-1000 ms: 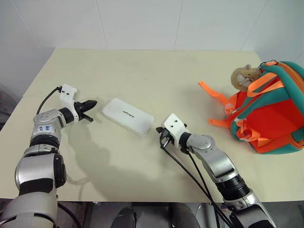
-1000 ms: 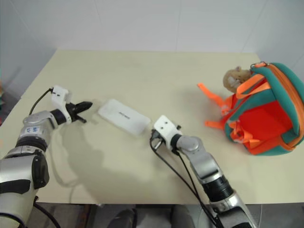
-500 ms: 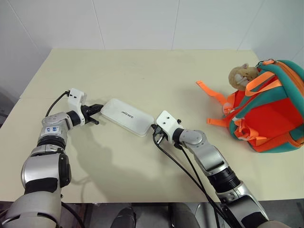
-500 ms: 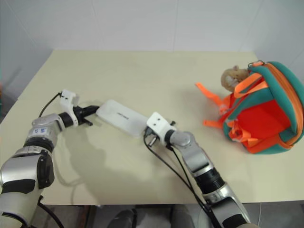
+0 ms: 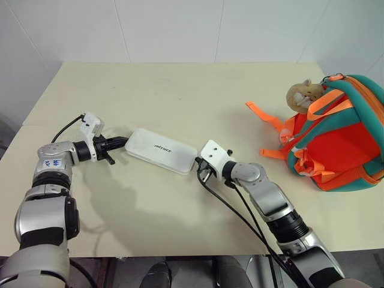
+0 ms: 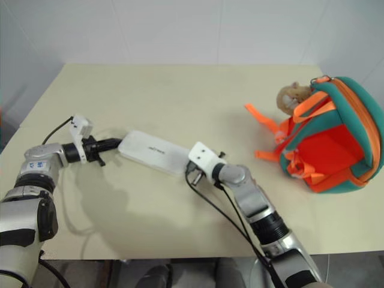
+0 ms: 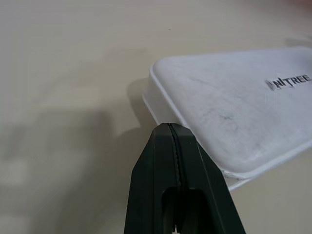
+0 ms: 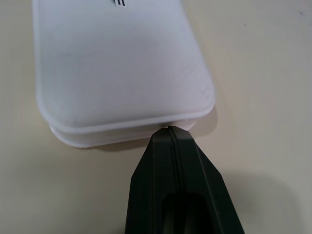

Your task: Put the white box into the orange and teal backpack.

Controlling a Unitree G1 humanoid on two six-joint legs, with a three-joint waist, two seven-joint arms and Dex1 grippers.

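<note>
So the box (image 5: 161, 150) lies flat mid-frame on the worktop (image 5: 180, 90), both grippers closed, left gripper (image 5: 122, 142) and right gripper (image 5: 200, 168) poking its two ends. Backpack (image 5: 339, 135) sits far right.

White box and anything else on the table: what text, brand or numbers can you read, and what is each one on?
"UNITREE", close to the picture's edge in the left wrist view, in small grey letters on the top of the white box.
Blue handwritten marks on a white sticker on the left forearm: too small to read.
The orange and teal backpack: no readable text.
</note>
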